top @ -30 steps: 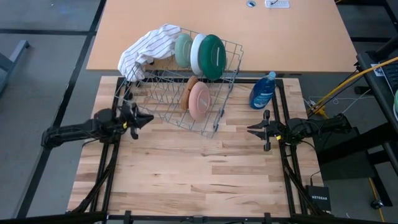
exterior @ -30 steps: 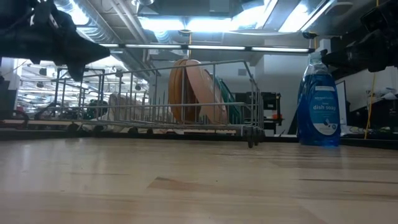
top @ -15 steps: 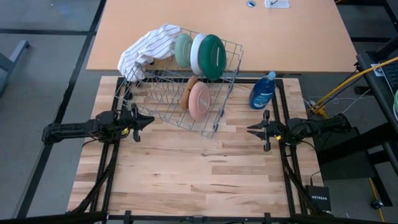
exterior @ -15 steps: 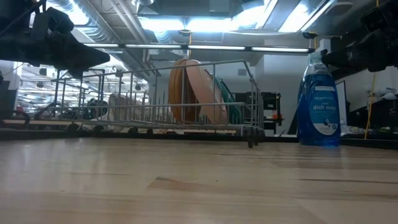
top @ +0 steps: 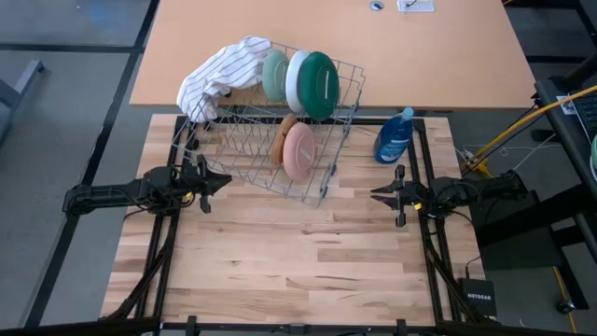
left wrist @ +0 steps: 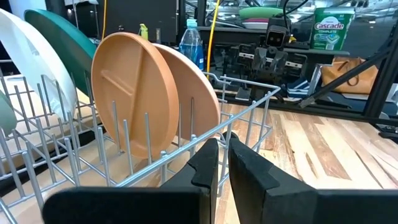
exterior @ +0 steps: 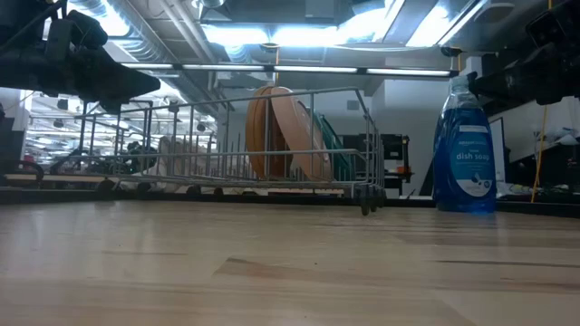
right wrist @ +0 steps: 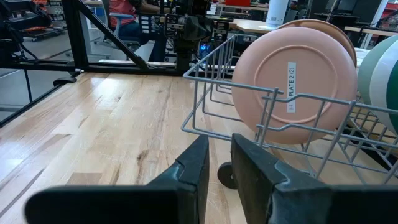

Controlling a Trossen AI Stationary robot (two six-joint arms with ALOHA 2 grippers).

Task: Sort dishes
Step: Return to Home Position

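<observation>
- Since a second ago, only the left arm has moved: it has turned a little at the wrist and gone level, and the left claw (top: pixel 227 177) now hangs over the left side of the bench (top: pixel 308 271), just beside the near corner of the dish rack (top: pixel 244 140)
- That claw is almost closed, with only a thin gap between its fingers, and it has nothing in it
- On the other side, the right claw (top: pixel 373 195) waits in the same spot as before, well apart from the rack, also almost closed and with nothing in it
- All five plates stand on edge in the rack
- At the far end are the pale green plate (top: pixel 274 75), the white plate (top: pixel 298 80) and the dark green plate (top: pixel 320 84), side by side
- Nearer the front is the pink plate (top: pixel 299 151), with the brown plate (top: pixel 285 124) right behind it
- A striped cloth (top: pixel 219 70) hangs over the far left corner of the rack, and a blue soap bottle (top: pixel 395 136) stands to the right of the rack
- I think the sorting is done and the arms are just going to their rest places
- No plate is left on the bench to pick up, so the next move only calls for the left arm to settle without bumping the rack
</observation>
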